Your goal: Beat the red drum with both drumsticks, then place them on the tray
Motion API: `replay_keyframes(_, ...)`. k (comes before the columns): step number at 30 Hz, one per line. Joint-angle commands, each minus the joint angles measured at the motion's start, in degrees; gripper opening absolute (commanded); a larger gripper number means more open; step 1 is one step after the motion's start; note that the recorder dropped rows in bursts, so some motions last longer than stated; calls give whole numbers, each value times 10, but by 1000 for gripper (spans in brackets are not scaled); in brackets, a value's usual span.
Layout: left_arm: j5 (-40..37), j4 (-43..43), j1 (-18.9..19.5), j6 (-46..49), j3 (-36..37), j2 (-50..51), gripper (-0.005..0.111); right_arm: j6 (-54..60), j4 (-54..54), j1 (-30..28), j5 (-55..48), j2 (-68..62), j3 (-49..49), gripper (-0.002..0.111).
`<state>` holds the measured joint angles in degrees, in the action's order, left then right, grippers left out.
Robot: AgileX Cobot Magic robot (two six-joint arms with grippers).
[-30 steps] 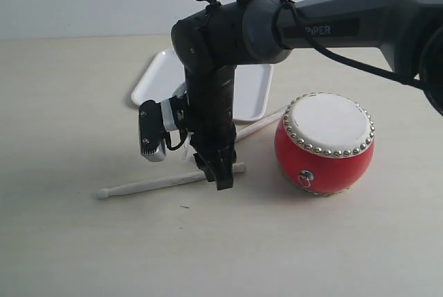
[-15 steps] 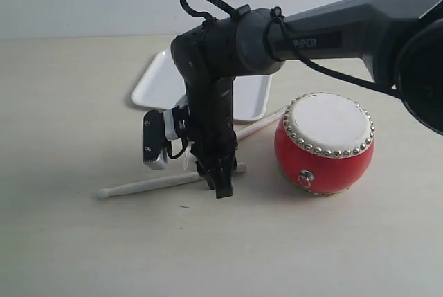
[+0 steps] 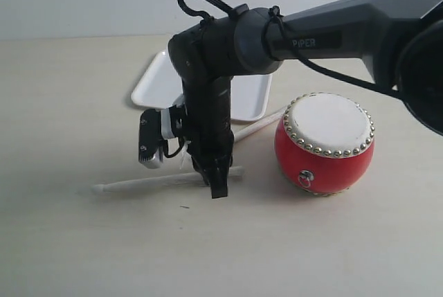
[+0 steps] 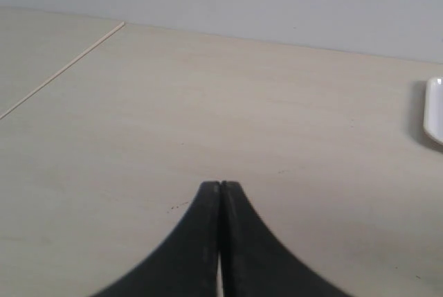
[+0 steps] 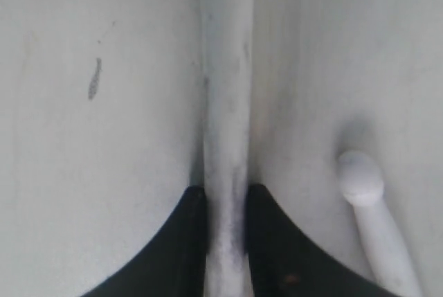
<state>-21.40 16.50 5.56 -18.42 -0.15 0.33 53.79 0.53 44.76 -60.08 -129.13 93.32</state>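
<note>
Shifted slightly toward the left of the exterior frame since a second ago, one right arm (image 3: pixel 304 34) is seen reaching down at centre, and the stick beneath it is nudged leftward as well. One pale table (image 3: pixel 69 241) is counted. One tray (image 3: pixel 154 84) is laid flat at upper centre-left. One red drum (image 3: pixel 324 143) is stood upright at centre right. Two drumsticks are counted. The first drumstick (image 3: pixel 138 183) is laid on the table lower left of centre and is pinched by the right gripper (image 3: pixel 216 187). The second drumstick (image 3: pixel 259 125) is laid between tray and drum. The left gripper (image 4: pixel 220 187) is pressed together on nothing.
</note>
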Motion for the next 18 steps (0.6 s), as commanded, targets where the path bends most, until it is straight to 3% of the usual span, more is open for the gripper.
replay_keyframes(1,1,-2,-2,2,1,-3,0,-11,23,9,-1,66,2,0)
replay_keyframes(9,1,-2,-2,2,1,-3,0,-28,123,-4,2,199,2,0)
replay_keyframes(18,1,-2,-2,2,1,-3,0,69,429,-96,-4,225,-13,0)
